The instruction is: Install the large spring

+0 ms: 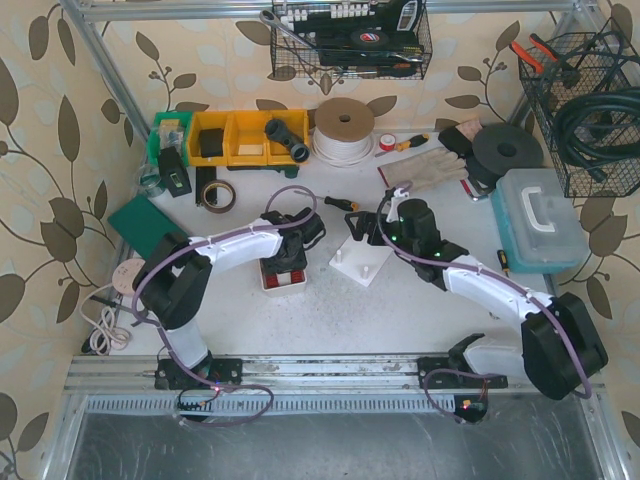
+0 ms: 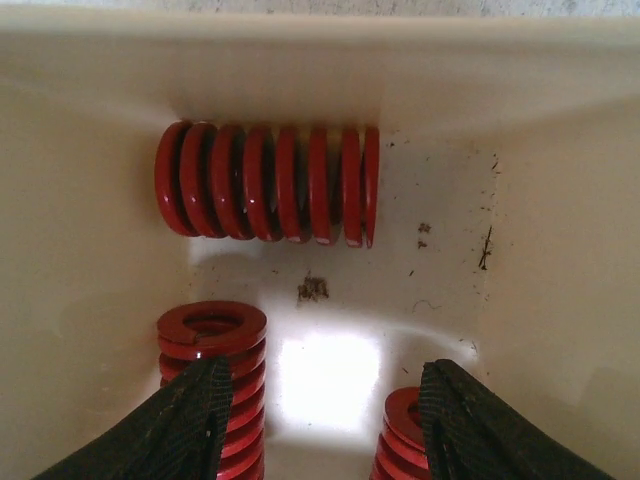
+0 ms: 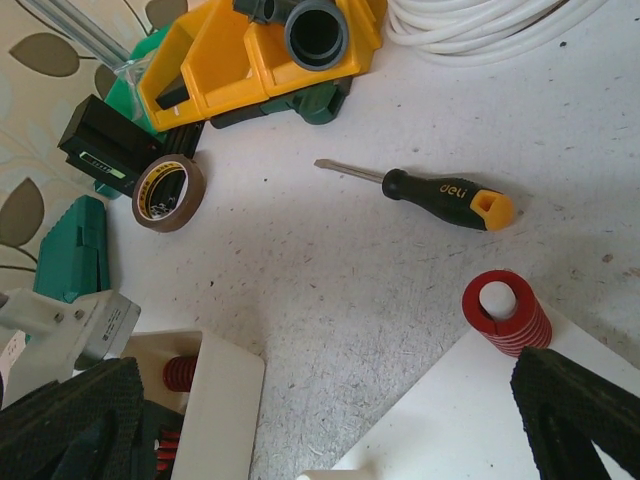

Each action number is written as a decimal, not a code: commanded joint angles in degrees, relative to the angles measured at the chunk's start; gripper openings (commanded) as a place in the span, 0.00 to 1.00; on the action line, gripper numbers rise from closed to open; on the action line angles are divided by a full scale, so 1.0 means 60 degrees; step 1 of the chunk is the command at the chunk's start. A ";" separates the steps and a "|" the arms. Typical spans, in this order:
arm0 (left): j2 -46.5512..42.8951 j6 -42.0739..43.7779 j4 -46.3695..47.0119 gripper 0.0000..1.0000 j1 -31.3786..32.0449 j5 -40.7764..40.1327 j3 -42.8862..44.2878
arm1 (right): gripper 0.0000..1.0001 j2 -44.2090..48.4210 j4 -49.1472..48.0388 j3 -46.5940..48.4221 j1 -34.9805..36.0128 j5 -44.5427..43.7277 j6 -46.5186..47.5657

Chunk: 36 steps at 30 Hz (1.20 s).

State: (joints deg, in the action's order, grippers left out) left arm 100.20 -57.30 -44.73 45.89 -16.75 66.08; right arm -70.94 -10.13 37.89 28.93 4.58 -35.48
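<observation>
Our left gripper (image 2: 322, 425) hangs inside the white bin (image 2: 560, 250), mid-bench toward the left edge, jaws part open and empty. We judge the large spring (image 2: 268, 183) to be the one lying on its side against the bin's far wall. Two springs (image 2: 212, 345) lie nearer. We should reach farther in, straddle its coils mid-length and close squarely. The right gripper (image 3: 330, 430) — wide, also empty — hovers over the white plate (image 3: 450, 420).

Bin walls (image 2: 80, 250) close, lying springs (image 2: 212, 335) beside fingers (image 2: 180, 430)
</observation>
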 commanded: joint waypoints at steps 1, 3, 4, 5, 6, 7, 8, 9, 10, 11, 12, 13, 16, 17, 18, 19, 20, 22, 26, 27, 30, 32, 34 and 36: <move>-0.0086 -0.0648 -0.0439 0.56 0.0150 -0.0584 0.0010 | 0.99 -0.0144 -0.0042 0.0394 0.0079 0.0177 0.0212; -0.0088 -0.0743 -0.0476 0.56 0.0181 -0.0707 -0.0013 | 0.99 -0.0131 -0.0036 0.0394 0.0090 0.0181 0.0224; -0.0084 -0.0748 -0.0498 0.56 0.0188 -0.0742 -0.0013 | 0.99 -0.0149 -0.0043 0.0394 0.0088 0.0170 0.0230; -0.0088 -0.0748 -0.0510 0.57 0.0196 -0.0779 -0.0002 | 0.98 -0.0158 -0.0040 0.0407 0.0092 0.0181 0.0230; -0.0085 -0.0756 -0.0532 0.57 0.0210 -0.0815 0.0001 | 0.98 -0.0169 -0.0018 0.0420 0.0098 0.0182 0.0231; -0.0098 -0.0780 -0.0580 0.56 0.0224 -0.0856 0.0012 | 0.98 -0.0203 -0.0004 0.0443 0.0113 0.0188 0.0242; -0.0109 -0.0822 -0.0641 0.57 0.0252 -0.0910 0.0017 | 0.98 -0.0216 0.0012 0.0463 0.0113 0.0186 0.0245; -0.0119 -0.0878 -0.0702 0.57 0.0281 -0.0946 0.0005 | 0.98 -0.0240 0.0014 0.0467 0.0113 0.0167 0.0258; -0.0159 -0.0891 -0.0735 0.57 0.0310 -0.0967 -0.0011 | 0.98 -0.0262 0.0031 0.0480 0.0117 0.0172 0.0260; -0.0173 -0.0914 -0.0778 0.57 0.0330 -0.0972 -0.0013 | 0.98 -0.0271 0.0031 0.0491 0.0121 0.0170 0.0260; -0.0173 -0.0947 -0.0849 0.57 0.0362 -0.0985 -0.0013 | 0.97 -0.0276 0.0047 0.0496 0.0129 0.0163 0.0273; -0.0164 -0.0973 -0.0883 0.56 0.0377 -0.0978 -0.0024 | 0.97 -0.0288 0.0048 0.0504 0.0137 0.0144 0.0274; -0.0120 -0.1033 -0.0783 0.57 0.0394 -0.0868 -0.0134 | 0.97 -0.0345 0.0059 0.0537 0.0145 0.0119 0.0289; -0.0099 -0.1027 -0.0685 0.57 0.0394 -0.0833 -0.0200 | 0.97 -0.0360 0.0077 0.0547 0.0146 0.0112 0.0289; -0.0070 -0.1027 -0.0632 0.57 0.0394 -0.0803 -0.0236 | 0.97 -0.0359 0.0094 0.0555 0.0159 0.0103 0.0289; -0.0014 -0.1019 -0.0594 0.57 0.0394 -0.0774 -0.0250 | 0.97 -0.0357 0.0092 0.0555 0.0170 0.0087 0.0289; 0.0030 -0.1002 -0.0568 0.57 0.0405 -0.0757 -0.0237 | 0.97 -0.0375 0.0088 0.0555 0.0161 0.0075 0.0302; 0.0109 -0.0974 -0.0567 0.57 0.0416 -0.0731 -0.0199 | 0.97 -0.0390 0.0109 0.0568 0.0182 0.0054 0.0315; 0.0185 -0.1021 -0.0627 0.57 0.0467 -0.0778 -0.0149 | 0.97 -0.0479 0.0178 0.0652 0.0204 0.0047 0.0333; 0.0200 -0.1019 -0.0557 0.57 0.0471 -0.0738 -0.0177 | 0.97 -0.0500 0.0200 0.0670 0.0211 0.0052 0.0344; 0.0350 -0.1006 -0.0214 0.58 0.0478 -0.0510 -0.0306 | 0.97 -0.0511 0.0233 0.0672 0.0226 -0.0001 0.0348; 0.0449 -0.0969 0.0095 0.58 0.0467 -0.0323 -0.0394 | 0.97 -0.0517 0.0246 0.0680 0.0243 -0.0017 0.0348; 0.0464 -0.0982 0.0506 0.58 0.0481 -0.0127 -0.0546 | 0.97 -0.0565 0.0284 0.0698 0.0235 -0.0023 0.0348; 0.0412 -0.1010 0.0944 0.58 0.0482 0.0042 -0.0734 | 0.97 -0.0599 0.0323 0.0750 0.0238 -0.0017 0.0361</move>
State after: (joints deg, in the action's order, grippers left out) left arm 102.17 -62.06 -45.19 48.07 -20.86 63.72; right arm -73.69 -9.04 40.40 29.98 4.93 -34.41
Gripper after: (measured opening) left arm 0.575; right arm 0.971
